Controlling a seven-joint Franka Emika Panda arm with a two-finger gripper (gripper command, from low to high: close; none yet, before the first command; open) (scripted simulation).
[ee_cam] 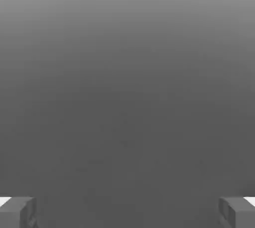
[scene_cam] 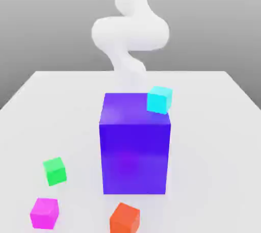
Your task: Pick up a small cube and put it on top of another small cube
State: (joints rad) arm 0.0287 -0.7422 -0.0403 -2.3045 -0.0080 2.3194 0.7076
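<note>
Claw (ee_cam: 127, 213) (spread wide, empty) hangs apart from magenta cube (scene_cam: 44, 212).

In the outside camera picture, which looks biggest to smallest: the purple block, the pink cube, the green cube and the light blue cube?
1. Purple block, by far the biggest.
2. Pink cube, green cube and light blue cube look about alike; they sit at different distances from the camera, so ranking them is unsure.

Light: bright, even and diffuse in the exterior view; the counter (scene_cam: 214, 125) is nearly white.
Shadows: only faint, soft ones at the base of the blue-purple block (scene_cam: 135, 150).
Glare: the white arm (scene_cam: 130, 33) looks washed out and soft-edged.
Hand view: dim, a smooth grey gradient darkening downward.
</note>
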